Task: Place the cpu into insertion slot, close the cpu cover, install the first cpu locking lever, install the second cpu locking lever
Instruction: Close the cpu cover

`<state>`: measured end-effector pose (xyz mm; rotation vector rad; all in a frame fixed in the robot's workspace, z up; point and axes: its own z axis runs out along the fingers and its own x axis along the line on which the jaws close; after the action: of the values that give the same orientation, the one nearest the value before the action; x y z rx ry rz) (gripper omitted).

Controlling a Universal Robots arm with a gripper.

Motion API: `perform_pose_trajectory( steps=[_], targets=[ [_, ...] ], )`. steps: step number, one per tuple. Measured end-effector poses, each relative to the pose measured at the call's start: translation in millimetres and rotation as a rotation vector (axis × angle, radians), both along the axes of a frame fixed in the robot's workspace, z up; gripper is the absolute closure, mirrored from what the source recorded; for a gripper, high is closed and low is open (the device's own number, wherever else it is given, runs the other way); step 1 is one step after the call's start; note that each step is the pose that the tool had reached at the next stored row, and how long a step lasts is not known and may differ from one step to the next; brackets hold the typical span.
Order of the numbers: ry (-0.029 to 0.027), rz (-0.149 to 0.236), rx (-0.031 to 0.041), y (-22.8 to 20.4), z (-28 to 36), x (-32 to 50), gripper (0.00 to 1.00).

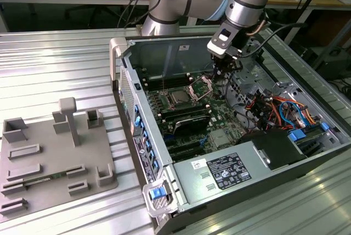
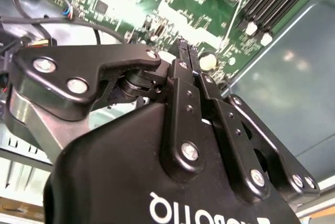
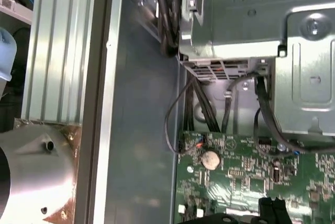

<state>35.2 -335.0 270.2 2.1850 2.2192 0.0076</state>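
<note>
In the exterior view the cpu (image 1: 178, 97) lies flat in the insertion slot (image 1: 170, 90) on the green motherboard inside the open computer case. The cpu cover (image 1: 201, 86) stands tilted up, hinged open at the slot's side toward the exterior view's right. My gripper (image 1: 220, 73) hangs just beside and above the raised cover. The second wrist view shows the gripper (image 2: 186, 47) with its black fingers (image 2: 181, 85) pressed together and nothing visible between them, above the board. The fingertips (image 3: 270, 207) also show in the first wrist view. I cannot make out the locking levers.
Black memory slots (image 1: 185, 115) lie near the socket. Orange and blue cables (image 1: 277, 108) crowd the case toward the exterior view's right, by a power supply (image 1: 230, 170). A grey fixture plate (image 1: 52, 152) sits outside the case. A metal drive cage (image 3: 261, 20) and coin battery (image 3: 210, 159) are close by.
</note>
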Motion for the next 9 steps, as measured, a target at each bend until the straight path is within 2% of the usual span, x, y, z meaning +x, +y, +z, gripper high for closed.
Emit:
perform_pose_trajectory(
  steps=[3,9],
  targets=[
    [0.0009,0.0,-0.0001,0.1,-4.3,6.2,0.85],
    [0.0024,0.0,-0.0001,0.3,-16.4,7.1,0.85]
  ],
)
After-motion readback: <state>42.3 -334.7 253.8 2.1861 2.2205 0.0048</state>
